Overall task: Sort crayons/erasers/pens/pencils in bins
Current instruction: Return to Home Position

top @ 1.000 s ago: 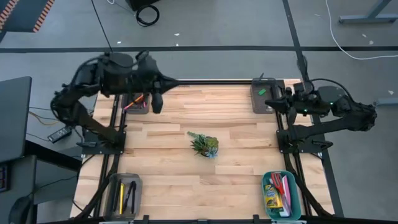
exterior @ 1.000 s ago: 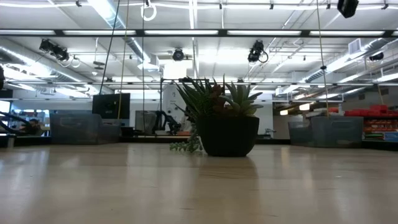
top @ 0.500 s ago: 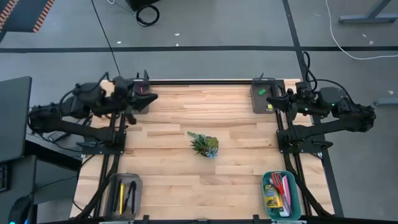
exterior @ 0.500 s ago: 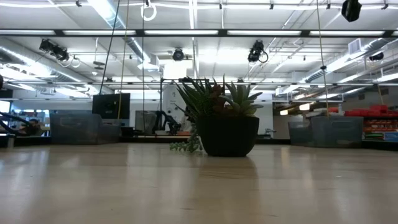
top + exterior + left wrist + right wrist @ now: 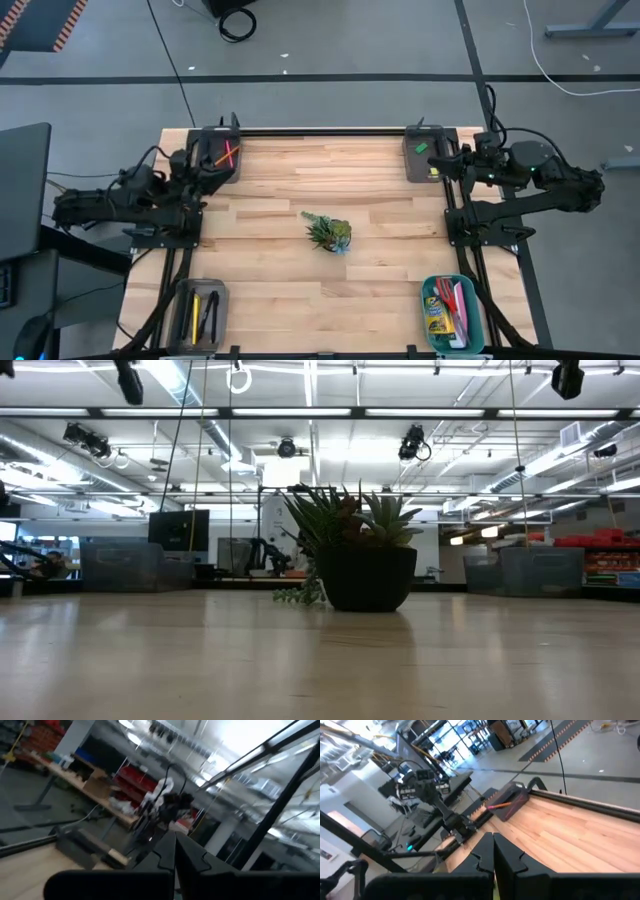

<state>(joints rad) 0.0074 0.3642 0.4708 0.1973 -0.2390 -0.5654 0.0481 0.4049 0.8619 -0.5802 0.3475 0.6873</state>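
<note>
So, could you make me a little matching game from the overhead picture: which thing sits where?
Things:
1 plant
2 crayon box
3 green eraser
4 black pens

Places in the overhead picture:
A teal bin, bottom right
B translucent grey bin, bottom left
C middle of the table
D dark grey bin, top right

Pairs: 1-C, 2-A, 3-D, 4-B.

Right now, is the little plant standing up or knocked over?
Standing up. In the low view the potted plant sits flat on the table, with its leaves pointing upward.
</note>
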